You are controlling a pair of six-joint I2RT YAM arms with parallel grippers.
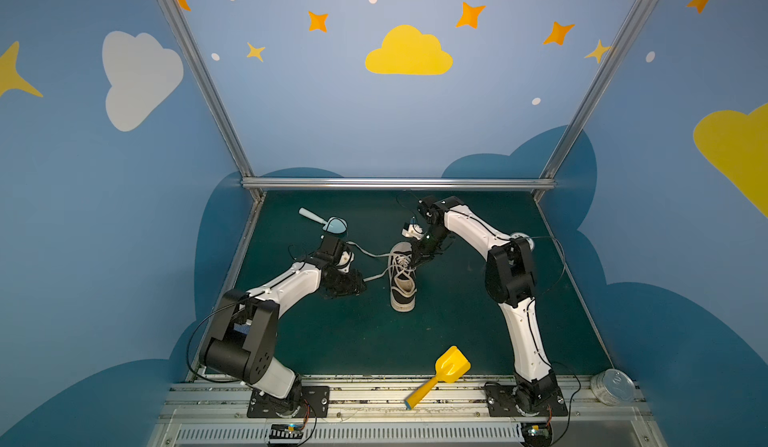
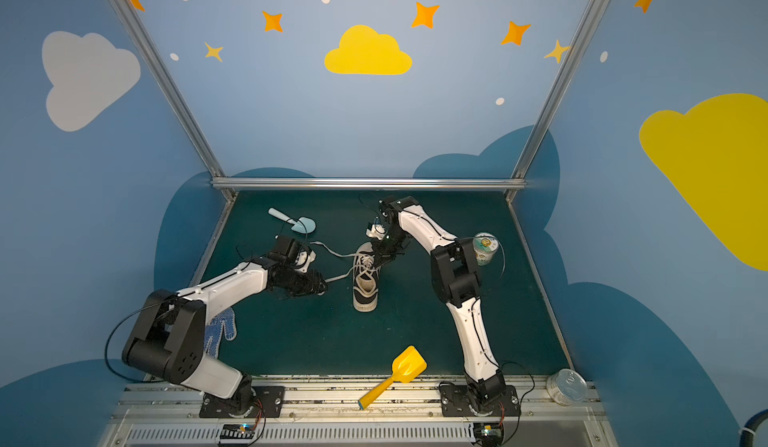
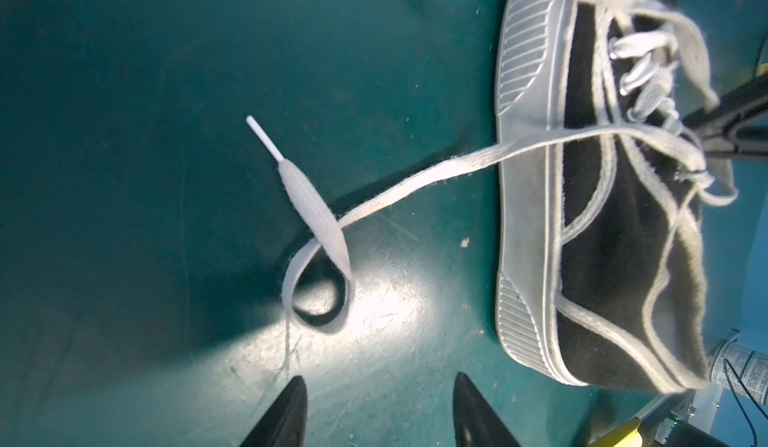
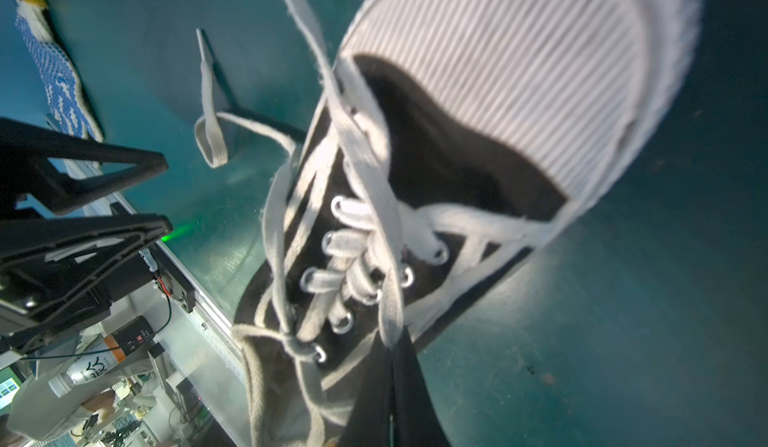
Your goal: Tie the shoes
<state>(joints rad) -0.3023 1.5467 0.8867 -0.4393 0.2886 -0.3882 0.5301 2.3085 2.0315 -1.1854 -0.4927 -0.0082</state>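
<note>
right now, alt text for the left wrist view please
A black sneaker stands on a green mat; one loose lace trails from it and curls into a small loop ahead of the open left gripper.

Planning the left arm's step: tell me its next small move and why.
Probably lower the left gripper onto the curled lace end and close. Its jaws stand open just short of that loop, holding nothing, while the right gripper is shut on the other lace over the sneaker.
</note>
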